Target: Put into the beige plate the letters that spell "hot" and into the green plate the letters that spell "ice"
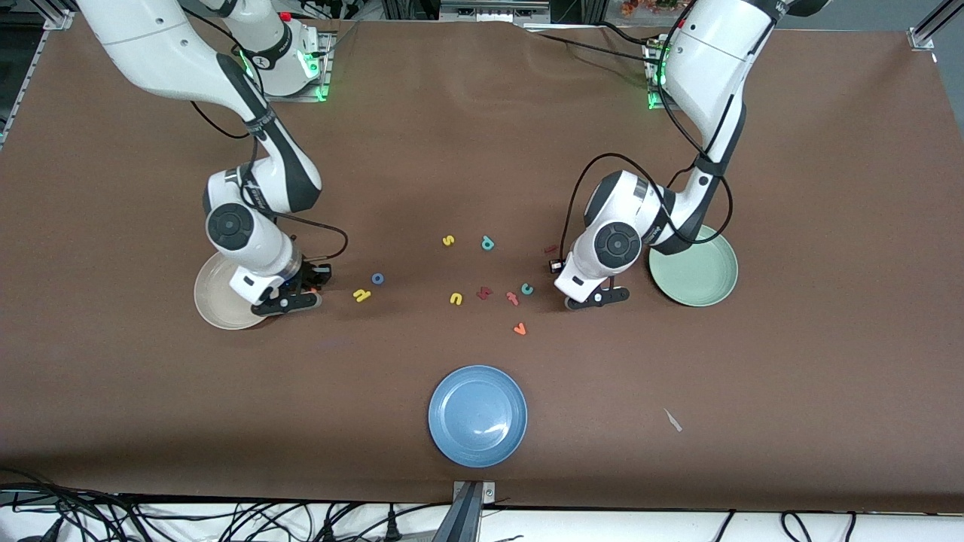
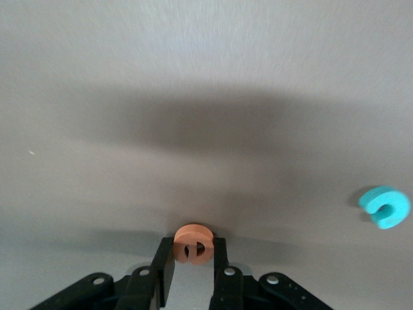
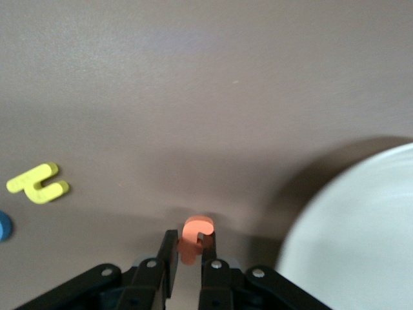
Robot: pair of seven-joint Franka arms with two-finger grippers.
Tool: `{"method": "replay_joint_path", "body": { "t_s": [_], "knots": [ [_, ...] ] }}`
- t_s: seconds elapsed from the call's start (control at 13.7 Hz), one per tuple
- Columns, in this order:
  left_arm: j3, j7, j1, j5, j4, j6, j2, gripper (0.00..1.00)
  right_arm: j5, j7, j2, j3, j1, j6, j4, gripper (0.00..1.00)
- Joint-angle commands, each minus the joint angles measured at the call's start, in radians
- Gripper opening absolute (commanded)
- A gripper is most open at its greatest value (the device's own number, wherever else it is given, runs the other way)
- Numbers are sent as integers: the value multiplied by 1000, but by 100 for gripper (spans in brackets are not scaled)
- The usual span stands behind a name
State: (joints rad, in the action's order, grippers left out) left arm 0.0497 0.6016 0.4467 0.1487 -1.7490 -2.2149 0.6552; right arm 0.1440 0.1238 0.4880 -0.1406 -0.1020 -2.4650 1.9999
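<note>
My left gripper (image 2: 192, 250) is shut on the orange "e" (image 2: 192, 243), low over the table beside the green plate (image 1: 694, 272). In the front view this gripper (image 1: 595, 299) hides the letter. The teal "c" (image 2: 385, 206) lies close by, also seen in the front view (image 1: 527, 288), and the dark red "i" (image 1: 550, 248) lies farther from the camera. My right gripper (image 3: 189, 244) is shut on the orange "t" (image 3: 195, 234), low beside the beige plate (image 3: 361, 245). The yellow "h" (image 1: 362, 295) and blue "o" (image 1: 377, 278) lie near that gripper (image 1: 290, 301).
Loose letters lie mid-table: yellow "s" (image 1: 448, 241), teal "p" (image 1: 487, 242), yellow "u" (image 1: 456, 299), a dark red letter (image 1: 484, 293), a pinkish-red "f" (image 1: 513, 298) and orange "v" (image 1: 519, 328). A blue plate (image 1: 477, 415) sits near the front edge.
</note>
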Motion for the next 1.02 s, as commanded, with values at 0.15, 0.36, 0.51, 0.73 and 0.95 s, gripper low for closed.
{"method": "replay_joint_path", "body": {
  "t_s": [0.15,0.36,0.51,0.73,0.95],
  "knots": [
    [-11,-159,-89,9,49,277,-123,12,9,-189,-150,18,68,116,25,1],
    [-13,-346,-198,-35,56,528,-195,12,9,-317,-149,67,100,106,40,2],
    [-10,-442,-258,-104,45,586,-213,12,5,-320,-141,70,107,100,42,12],
    [-10,-496,-318,-159,39,574,-143,9,-1,-319,-140,70,107,98,51,37],
    [-10,-496,-321,-166,28,511,-59,9,-4,-305,-141,70,107,100,51,37]
  ]
}}
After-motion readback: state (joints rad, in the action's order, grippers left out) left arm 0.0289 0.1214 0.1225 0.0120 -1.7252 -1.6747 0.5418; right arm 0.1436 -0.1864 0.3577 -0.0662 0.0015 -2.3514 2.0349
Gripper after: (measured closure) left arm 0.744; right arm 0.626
